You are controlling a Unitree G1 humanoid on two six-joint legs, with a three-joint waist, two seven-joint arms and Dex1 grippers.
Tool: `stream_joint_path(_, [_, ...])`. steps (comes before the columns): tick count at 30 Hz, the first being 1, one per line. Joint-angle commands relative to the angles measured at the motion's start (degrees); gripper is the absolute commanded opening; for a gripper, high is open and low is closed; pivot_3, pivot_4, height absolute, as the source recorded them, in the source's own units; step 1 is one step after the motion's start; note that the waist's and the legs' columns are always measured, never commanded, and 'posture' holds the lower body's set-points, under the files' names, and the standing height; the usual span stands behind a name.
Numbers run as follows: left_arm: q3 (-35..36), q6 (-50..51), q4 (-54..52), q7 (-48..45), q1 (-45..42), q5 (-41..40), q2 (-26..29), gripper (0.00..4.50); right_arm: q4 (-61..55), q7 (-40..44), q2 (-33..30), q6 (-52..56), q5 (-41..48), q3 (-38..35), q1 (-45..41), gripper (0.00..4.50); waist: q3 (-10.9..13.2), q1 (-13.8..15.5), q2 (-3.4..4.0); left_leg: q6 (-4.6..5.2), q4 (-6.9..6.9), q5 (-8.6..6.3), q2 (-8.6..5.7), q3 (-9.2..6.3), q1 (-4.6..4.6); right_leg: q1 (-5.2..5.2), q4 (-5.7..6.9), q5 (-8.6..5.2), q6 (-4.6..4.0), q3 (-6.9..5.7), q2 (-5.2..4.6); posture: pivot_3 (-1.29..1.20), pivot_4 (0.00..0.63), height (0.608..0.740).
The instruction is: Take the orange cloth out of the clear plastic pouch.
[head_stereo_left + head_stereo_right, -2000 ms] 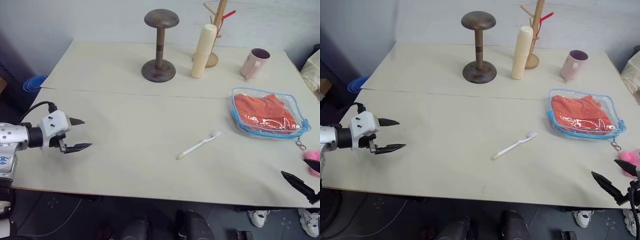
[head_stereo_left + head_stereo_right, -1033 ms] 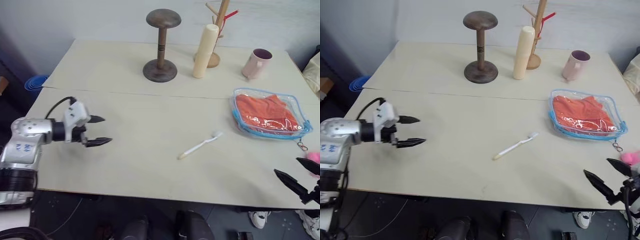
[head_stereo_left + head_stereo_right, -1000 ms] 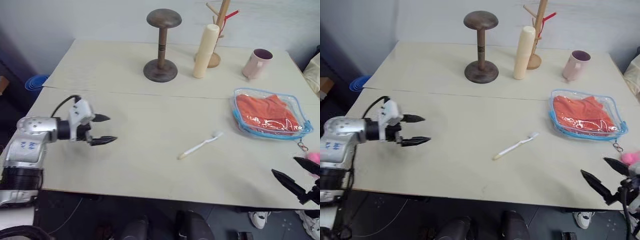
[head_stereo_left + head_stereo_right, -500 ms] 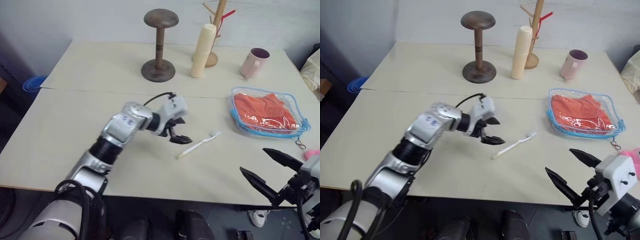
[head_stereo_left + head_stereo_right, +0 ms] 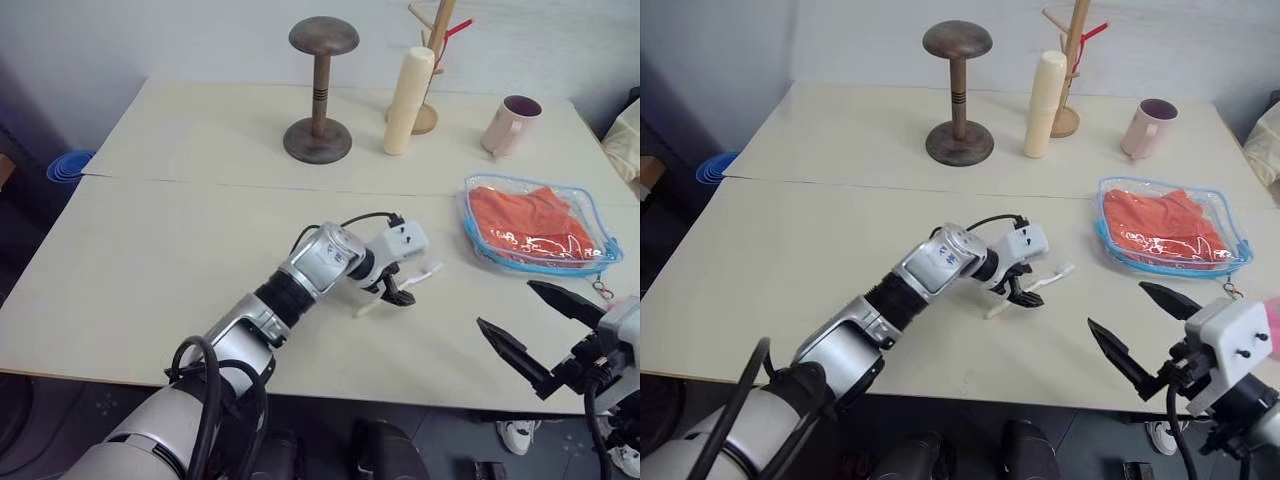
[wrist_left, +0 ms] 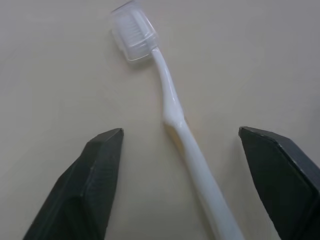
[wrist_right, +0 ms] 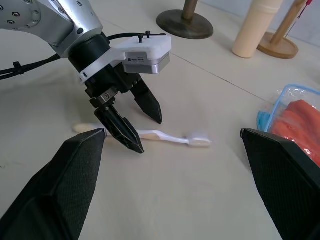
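Left eye view first: the left tool hangs low over the counter, right above a white toothbrush. Its two black fingers stand apart, one on each side of the handle, and they hold nothing. The clear pouch lies well off to the right side of the counter, flat, with the orange cloth inside it. The right tool waits near the front edge, wide open and empty, close to the pouch.

Right eye view shows the same things. A pink mug, a cream bottle and a brown stand sit far back, out of the way.

Left wrist view: the toothbrush handle runs between the two fingers. They are not touching it.

Right wrist view: the left tool straddles the toothbrush, and a corner of the pouch peeks in at the side.

To do this step well, I think the robot should grasp the toothbrush by its handle and lift it gently. Later, one tool should pin the pouch down by an edge. The other should reach into the opening and pinch the cloth, then pull slowly so the pouch does not slide.
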Motion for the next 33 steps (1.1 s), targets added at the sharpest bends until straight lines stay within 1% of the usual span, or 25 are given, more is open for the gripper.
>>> stream_joint_path(1, [-0.7,0.0,0.7,-0.6,-0.3,1.4,-1.5,2.68,-0.6,-1.1,-1.3,0.4,1.2,-0.1,-1.2,4.50,0.0,0.0,0.00,0.00,0.00,0.00,0.00,0.00,0.00,0.00,0.00,0.00,0.00,0.00,-0.01,0.00,0.150,0.740])
stream_joint_path(7, [1.5,1.9,-0.1,-0.1,-0.2,1.3,-2.4,0.94,0.1,-1.1,-2.5,1.2,1.3,1.2,-3.2,4.50,0.0,0.2,0.00,0.00,0.00,0.00,0.00,-0.02,-0.04,0.00,-0.02,0.00,0.00,-0.02,-0.02,0.00,0.150,0.740])
stream_joint_path(9, [3.4,6.0,-3.0,-1.2,0.6,-0.7,-2.0,0.32,0.6,-1.1,-3.3,1.5,1.7,2.7,-5.3,4.50,0.0,0.1,0.00,0.00,0.02,0.00,0.00,-0.02,-0.04,0.00,-0.03,0.01,0.01,-0.02,-0.02,0.00,0.150,0.740])
stream_joint_path(10, [5.0,9.4,-5.5,-2.0,1.4,-2.4,-1.3,0.12,0.8,-1.0,-3.9,1.8,2.0,4.1,-6.8,4.50,0.0,-0.1,0.00,0.01,0.02,0.00,0.00,-0.03,-0.04,0.00,-0.02,0.01,0.01,-0.03,-0.02,0.00,0.150,0.740])
stream_joint_path(11, [6.1,11.9,-7.4,-2.4,1.9,-3.6,-0.8,0.12,1.0,-1.0,-4.2,2.0,2.1,5.1,-7.9,4.50,0.0,-0.2,0.00,0.00,0.02,0.00,0.00,-0.03,-0.03,0.00,-0.01,0.00,0.01,-0.02,-0.02,0.00,0.150,0.740])
stream_joint_path(14, [15.1,18.9,-13.7,5.0,3.8,-4.1,2.4,0.12,2.2,0.0,-6.5,2.9,2.0,12.0,-14.2,4.50,0.0,-0.6,-0.03,-0.02,0.06,0.02,0.05,-0.03,-0.04,-0.04,0.00,0.00,0.01,-0.01,-0.02,0.00,0.150,0.740])
stream_joint_path(16, [21.4,25.4,-18.6,8.7,5.8,-4.9,5.0,0.12,3.4,1.1,-7.8,3.2,1.6,16.8,-18.9,4.50,0.1,-0.7,-0.07,-0.07,0.10,0.04,0.07,-0.04,-0.04,-0.05,0.00,0.00,0.01,-0.01,-0.01,0.00,0.150,0.740])
stream_joint_path(19, [28.9,35.2,-29.7,11.9,13.0,-5.2,12.6,0.12,6.3,3.6,-8.9,3.8,1.2,24.6,-27.2,4.50,0.1,-1.5,-0.06,-0.15,0.08,0.06,0.11,-0.04,0.06,-0.06,0.10,0.00,0.01,0.03,0.00,0.00,0.150,0.740])
stream_joint_path(21, [32.6,39.1,-36.0,14.0,18.5,-4.6,18.0,0.12,8.7,6.0,-9.4,3.3,0.2,28.4,-31.4,4.50,0.1,-1.6,-0.06,-0.19,0.02,0.07,0.10,-0.10,0.10,-0.05,0.14,0.00,0.01,0.03,0.04,0.00,0.150,0.740])
stream_joint_path(22, [35.6,41.0,-38.9,14.5,22.2,-4.4,21.7,0.12,10.5,7.5,-9.3,2.9,-0.5,30.5,-33.9,4.50,0.1,-1.6,-0.11,-0.19,0.02,0.07,0.10,-0.15,0.07,-0.06,0.13,0.00,0.01,0.00,0.04,0.00,0.150,0.740])
stream_joint_path(23, [37.7,42.1,-41.2,14.7,25.2,-4.6,24.7,0.12,12.0,8.5,-9.2,2.7,-0.9,32.0,-35.9,4.50,0.2,-1.7,-0.23,-0.20,0.04,0.06,0.10,-0.20,0.05,-0.07,0.12,0.00,0.00,0.00,0.04,0.00,0.150,0.740])
stream_joint_path(25, [41.6,42.5,-44.2,15.5,30.3,-4.6,29.9,0.12,14.6,10.6,-8.8,2.3,-1.5,34.2,-39.2,4.50,0.2,-1.7,-0.28,-0.22,0.09,0.05,0.10,-0.24,0.04,-0.03,0.09,0.00,0.00,-0.01,0.05,0.00,0.150,0.740])
stream_joint_path(28, [48.5,38.9,-43.4,16.1,37.1,-4.0,37.0,0.12,18.2,13.9,-8.2,1.5,-2.5,37.4,-43.0,4.50,0.2,-1.8,-0.28,-0.24,0.12,0.04,0.08,-0.30,0.07,0.04,0.07,0.00,0.00,0.01,0.05,0.00,0.150,0.740])
stream_joint_path(30, [52.2,36.7,-41.4,16.6,40.0,-4.2,40.0,0.12,20.2,15.8,-7.8,0.9,-3.3,39.0,-44.6,4.50,0.2,-1.8,-0.28,-0.27,0.11,0.02,0.09,-0.30,0.12,0.03,0.06,-0.01,-0.03,0.02,0.05,0.00,0.150,0.740])
stream_joint_path(33, [55.1,31.8,-38.5,17.1,43.7,-4.7,43.1,0.12,22.4,17.9,-7.1,0.1,-4.4,40.9,-46.4,4.50,0.2,-1.7,-0.28,-0.30,0.12,0.01,0.09,-0.31,0.15,0.03,0.06,-0.04,-0.08,0.02,0.05,0.00,0.150,0.740])
